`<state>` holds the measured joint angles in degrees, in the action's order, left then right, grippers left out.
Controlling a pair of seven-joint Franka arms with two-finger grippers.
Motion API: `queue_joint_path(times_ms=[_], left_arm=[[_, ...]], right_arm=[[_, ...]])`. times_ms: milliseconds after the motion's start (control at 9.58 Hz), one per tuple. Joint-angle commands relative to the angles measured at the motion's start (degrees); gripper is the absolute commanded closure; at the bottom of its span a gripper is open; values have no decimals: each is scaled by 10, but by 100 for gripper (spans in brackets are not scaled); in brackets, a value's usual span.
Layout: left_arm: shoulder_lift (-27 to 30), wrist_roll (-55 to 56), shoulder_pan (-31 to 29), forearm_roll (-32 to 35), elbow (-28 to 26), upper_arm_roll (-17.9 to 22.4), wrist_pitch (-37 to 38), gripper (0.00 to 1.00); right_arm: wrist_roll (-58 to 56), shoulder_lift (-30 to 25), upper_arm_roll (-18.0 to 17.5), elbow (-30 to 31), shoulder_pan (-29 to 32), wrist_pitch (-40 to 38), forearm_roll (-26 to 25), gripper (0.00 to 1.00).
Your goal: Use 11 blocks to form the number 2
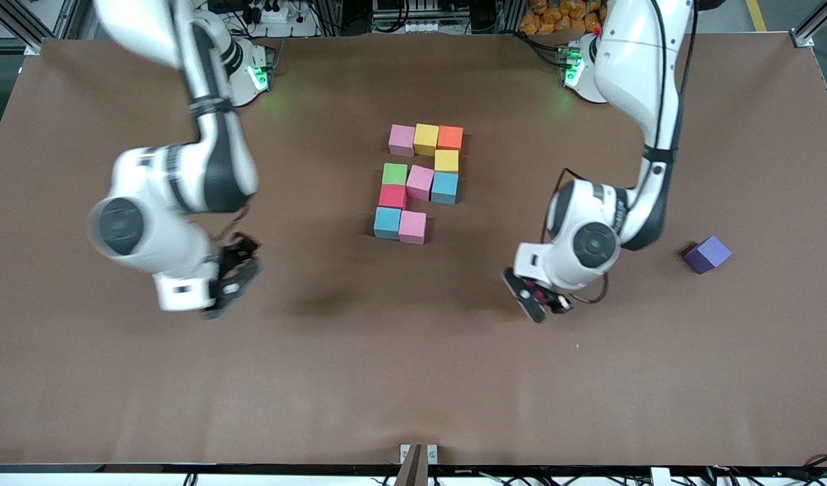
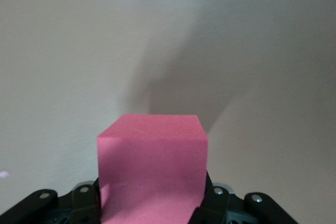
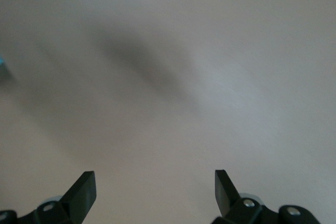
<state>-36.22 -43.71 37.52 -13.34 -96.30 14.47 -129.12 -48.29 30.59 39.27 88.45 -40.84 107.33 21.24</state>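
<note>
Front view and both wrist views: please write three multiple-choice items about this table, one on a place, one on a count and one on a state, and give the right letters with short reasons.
1. Where is the purple cube?
A. Inside the group of blocks
B. Alone on the table, toward the left arm's end
C. In the right end effector

2. How many blocks lie in the group at the middle of the table?
A. Eight
B. Twelve
C. Ten

3. What is the state of the right end effector?
A. Open and empty
B. Shut on a green block
C. Shut on a purple cube

Answers:
1 B: the purple cube lies apart from the group of blocks.
2 C: ten cubes are there, and one more held block is in the left end effector, over bare table.
3 A: the right end effector, over bare table, has nothing between its spread fingers.
</note>
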Motion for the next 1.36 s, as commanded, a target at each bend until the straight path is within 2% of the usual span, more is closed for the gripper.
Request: queue_joint_path(times_ms=[0,209,313,418,626,731,940,1044,1253], left_arm=[[48,38,21,44,-55,-27,-3,100],[50,103,33,98,-64,-68,-5,100],[49,127,38,117,-64,-87,-8,100],[46,129,51,121,-67,-93,-22,100],[40,122,73,122,-78,-95,-54,100],[33,120,82,123,-79,-95,-68,100],[21,88,85,139,-85,-104,-95,100],[23,85,85,160,-95,-114,-112,100],[26,71,85,182,-107,-118,-136,100]], right_arm=[[-6,-9,-38,-11,108,3,-4,0],[-5,-4,-62,-6,201,-1,-4,0],[-3,-7,-85,-8,248,-12,-5,0],[1,-14,-86,-13,273,-31,-6,0],[22,-59,-82,-10,301,-56,-12,0],[61,-71,-80,-11,307,-95,-18,0],[118,-109,-95,-10,320,-144,-59,0],[141,-125,-125,-12,341,-157,-73,0],[224,-176,-245,-11,413,-159,-147,0]])
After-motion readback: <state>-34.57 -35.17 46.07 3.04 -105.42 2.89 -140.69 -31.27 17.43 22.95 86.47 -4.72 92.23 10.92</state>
